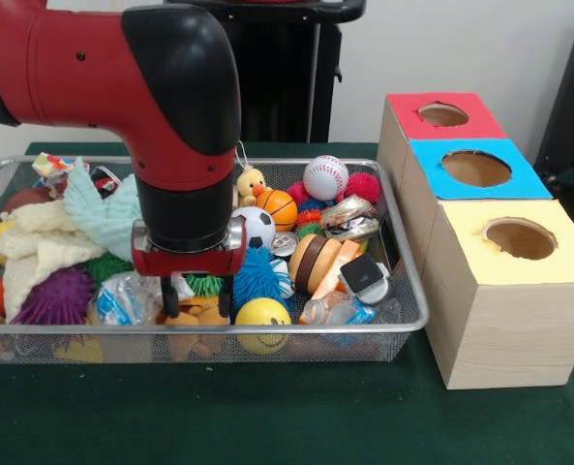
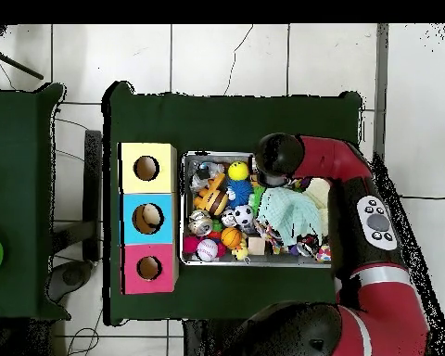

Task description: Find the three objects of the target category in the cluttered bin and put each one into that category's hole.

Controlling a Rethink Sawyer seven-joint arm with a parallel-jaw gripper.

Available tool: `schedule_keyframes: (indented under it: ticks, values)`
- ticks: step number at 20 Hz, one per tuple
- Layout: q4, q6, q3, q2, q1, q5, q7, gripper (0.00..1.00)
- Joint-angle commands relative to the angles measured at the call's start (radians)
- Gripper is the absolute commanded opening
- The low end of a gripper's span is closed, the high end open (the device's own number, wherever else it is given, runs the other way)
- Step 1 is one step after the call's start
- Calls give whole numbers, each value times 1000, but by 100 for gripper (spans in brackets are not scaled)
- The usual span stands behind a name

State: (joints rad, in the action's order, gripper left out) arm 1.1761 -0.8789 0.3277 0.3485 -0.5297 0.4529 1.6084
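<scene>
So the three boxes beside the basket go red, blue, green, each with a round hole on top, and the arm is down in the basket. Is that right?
Almost. The boxes are red, blue and yellow, not green; the front view shows the yellow one closest to the camera. The rest holds: each has a round hole on top, and the gripper is down in the wire basket among the toys.

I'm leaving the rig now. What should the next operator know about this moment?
Gripper: open, fingers down in the wire basket at its front edge, over an orange toy, holding nothing.
Bottles: one crumpled bottle just beside the gripper, another near the basket's front corner by the boxes. A third is not seen.
Done: nothing visibly delivered.
Left: find all three and drop them into the right hole.
</scene>
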Motion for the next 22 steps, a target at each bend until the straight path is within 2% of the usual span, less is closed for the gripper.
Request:
schedule_keyframes:
  ticks: [1, 8, 13, 22]
  values:
    - [57, -182, 35, 105, 15, 78, -319, 100]
    - [130, -213, 26, 200, 4, 92, -300, 100]
    - [131, -223, 33, 213, 3, 100, -288, 100]
    - [83, -185, 56, 131, -2, 114, -288, 100]
